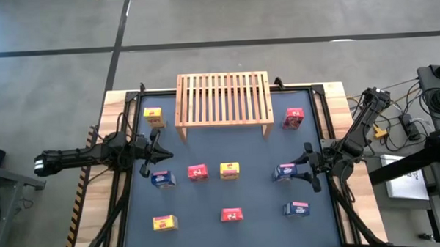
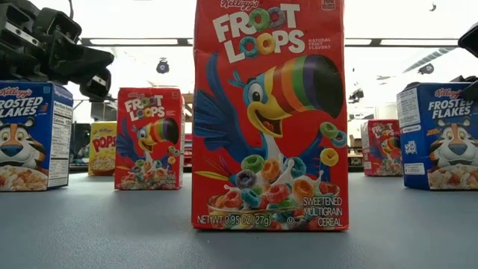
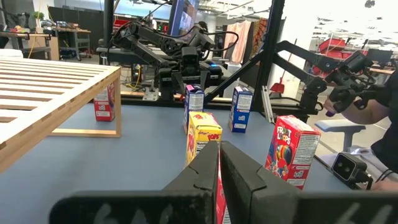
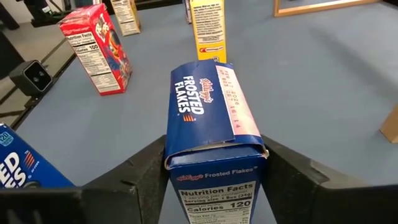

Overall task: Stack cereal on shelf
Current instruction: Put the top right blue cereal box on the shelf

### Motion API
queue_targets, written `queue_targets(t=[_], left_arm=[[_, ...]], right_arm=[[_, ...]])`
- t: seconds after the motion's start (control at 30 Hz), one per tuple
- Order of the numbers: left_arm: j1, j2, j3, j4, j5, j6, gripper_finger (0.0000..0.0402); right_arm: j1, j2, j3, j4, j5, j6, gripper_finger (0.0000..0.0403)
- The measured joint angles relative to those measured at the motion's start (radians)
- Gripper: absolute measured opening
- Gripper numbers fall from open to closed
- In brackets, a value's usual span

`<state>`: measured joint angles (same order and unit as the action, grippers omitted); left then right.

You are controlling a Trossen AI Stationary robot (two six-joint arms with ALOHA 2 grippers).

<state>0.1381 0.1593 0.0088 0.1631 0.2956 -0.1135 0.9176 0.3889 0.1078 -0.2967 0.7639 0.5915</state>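
Two hands: right hand (image 4: 214, 177) half open around Frosted Flakes box (image 4: 211, 118); left hand (image 3: 219, 180) fingers together, empty.

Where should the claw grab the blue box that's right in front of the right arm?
Pinch the blue box on its wide front and back, near the top, coming from its narrow Nutrition Facts side, where the right claw is. It stands upright and is thinnest that way.

Four cameras on one desk (image 1: 208, 204)
Overhead looks straight down; low camera sits level, close to a red box (image 2: 270, 116) both share.
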Motion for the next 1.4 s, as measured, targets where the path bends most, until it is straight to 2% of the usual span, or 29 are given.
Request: queue_targets(t=[0.27, 0.6, 0.87, 1.03, 1.2, 1.4], left_arm=[[0.000, 0.000, 0.000, 0.000, 0.000, 0.000, 0.0000], [0.000, 0.000, 0.000, 0.000, 0.000, 0.000, 0.0000], [0.000, 0.000, 0.000, 0.000, 0.000, 0.000, 0.0000], [0.000, 0.000, 0.000, 0.000, 0.000, 0.000, 0.0000], [0.000, 0.000, 0.000, 0.000, 0.000, 0.000, 0.0000], [0.000, 0.000, 0.000, 0.000, 0.000, 0.000, 0.0000]], right_arm=[[0.000, 0.000, -0.001, 0.059, 0.005, -0.033, 0.0199], [0.000, 0.000, 0.033, 0.132, 0.030, -0.162, 0.0198], [-0.002, -0.001, 0.069, 0.150, 0.138, -0.243, 0.0198], [-0.004, -0.001, 0.084, 0.283, 0.207, -0.396, 0.0198], [-0.039, -0.001, 0.091, 0.499, 0.201, -0.640, 0.0198], [-0.098, -0.001, 0.134, 0.542, 0.172, -0.773, 0.0193]])
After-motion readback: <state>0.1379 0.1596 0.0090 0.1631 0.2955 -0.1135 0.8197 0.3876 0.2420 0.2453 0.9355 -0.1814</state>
